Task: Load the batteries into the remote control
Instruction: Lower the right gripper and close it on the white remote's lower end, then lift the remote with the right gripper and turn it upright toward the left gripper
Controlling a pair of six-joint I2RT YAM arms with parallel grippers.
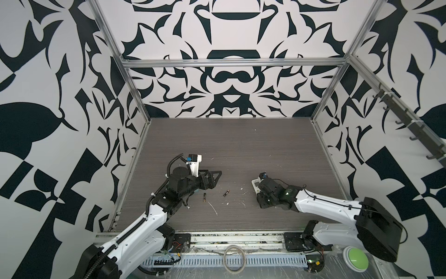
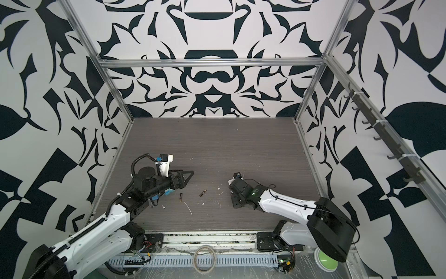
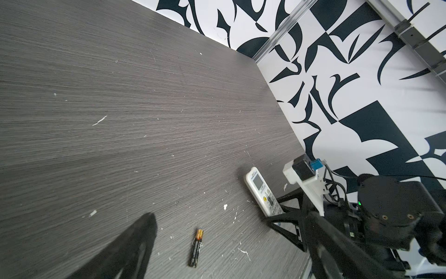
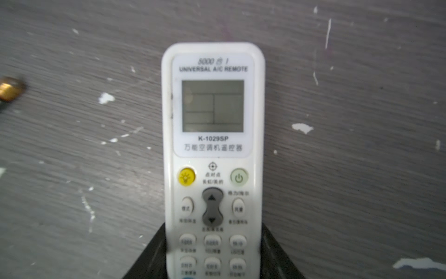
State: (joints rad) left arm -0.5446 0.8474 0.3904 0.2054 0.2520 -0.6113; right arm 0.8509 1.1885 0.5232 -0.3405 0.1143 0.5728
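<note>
The white remote control (image 4: 212,145) lies face up on the grey table, screen and buttons showing; both top views show only its end (image 1: 254,185) (image 2: 231,181) past the right wrist. My right gripper (image 4: 213,227) has a black finger pressed against each long side of it. One battery (image 1: 226,192) (image 2: 203,192) (image 3: 196,247) lies mid-table, a second battery (image 1: 204,197) (image 2: 180,197) to its left. My left gripper (image 1: 214,180) (image 3: 230,216) hovers wide open and empty, just behind the two batteries.
White scraps (image 1: 213,209) litter the table round the batteries. A blue object (image 2: 169,192) peeks out under the left arm. A tape ring (image 1: 234,258) and a green button (image 1: 356,258) sit past the front rail. Metal frame posts and patterned walls enclose the table.
</note>
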